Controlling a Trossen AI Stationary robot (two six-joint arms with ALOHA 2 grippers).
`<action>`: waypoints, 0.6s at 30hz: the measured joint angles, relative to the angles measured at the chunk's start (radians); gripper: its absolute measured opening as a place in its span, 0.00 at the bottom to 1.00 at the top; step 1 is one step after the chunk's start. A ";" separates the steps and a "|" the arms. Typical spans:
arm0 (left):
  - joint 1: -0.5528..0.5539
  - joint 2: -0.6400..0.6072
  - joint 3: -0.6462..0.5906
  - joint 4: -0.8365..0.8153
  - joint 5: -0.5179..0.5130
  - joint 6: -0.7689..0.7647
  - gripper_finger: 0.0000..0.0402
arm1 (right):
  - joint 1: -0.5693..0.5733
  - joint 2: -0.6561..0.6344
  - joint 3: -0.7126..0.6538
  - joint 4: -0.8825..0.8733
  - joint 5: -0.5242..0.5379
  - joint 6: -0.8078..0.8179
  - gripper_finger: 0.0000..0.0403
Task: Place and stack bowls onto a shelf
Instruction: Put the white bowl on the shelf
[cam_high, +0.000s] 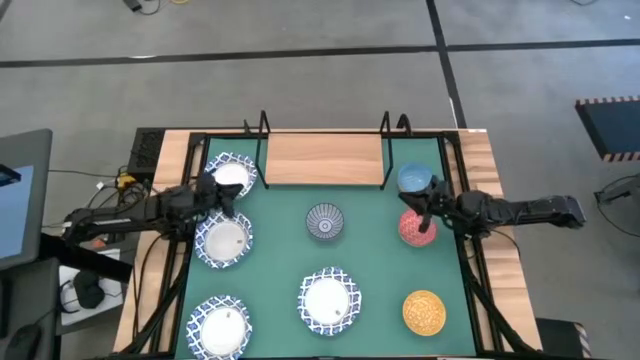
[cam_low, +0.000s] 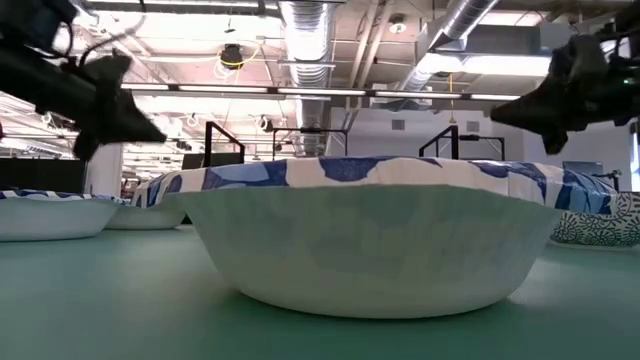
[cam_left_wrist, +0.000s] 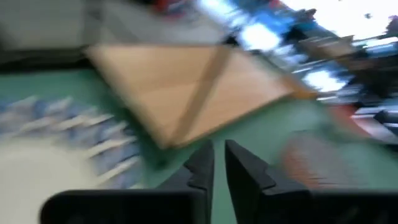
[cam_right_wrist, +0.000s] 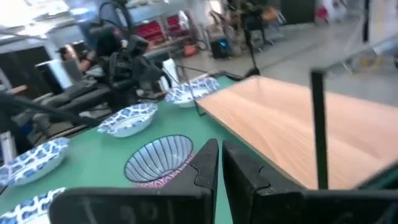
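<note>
Left gripper (cam_high: 226, 193) hovers just off the shelf's (cam_high: 325, 160) left front corner over the wide patterned bowls (cam_high: 224, 241), fingers nearly together and pinching nothing, and the right gripper (cam_high: 424, 212) does the same off the right front corner above the red bowl (cam_high: 416, 229). Basically nothing done: the board is bare and all eight bowls sit rim-up on the green mat (cam_high: 370, 260). The shelf's long axis runs left-right along the mat's far edge.

No readable text, label, brand, number or sign appears in any view. The bowls (cam_high: 325, 300) carry only colored patterns (no lettering), and the wooden shelf (cam_high: 325, 158) is plain and unmarked.
</note>
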 joint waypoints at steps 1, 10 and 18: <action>0.017 0.034 0.017 -0.045 -0.028 -0.030 0.11 | -0.015 0.026 0.006 0.005 -0.003 0.024 0.13; 0.312 0.401 0.244 -0.199 -0.042 -0.097 0.46 | -0.137 0.268 0.057 0.015 -0.047 0.174 0.30; 0.634 0.808 0.487 -0.212 0.162 0.145 0.56 | -0.200 0.391 0.140 0.022 -0.047 0.188 0.45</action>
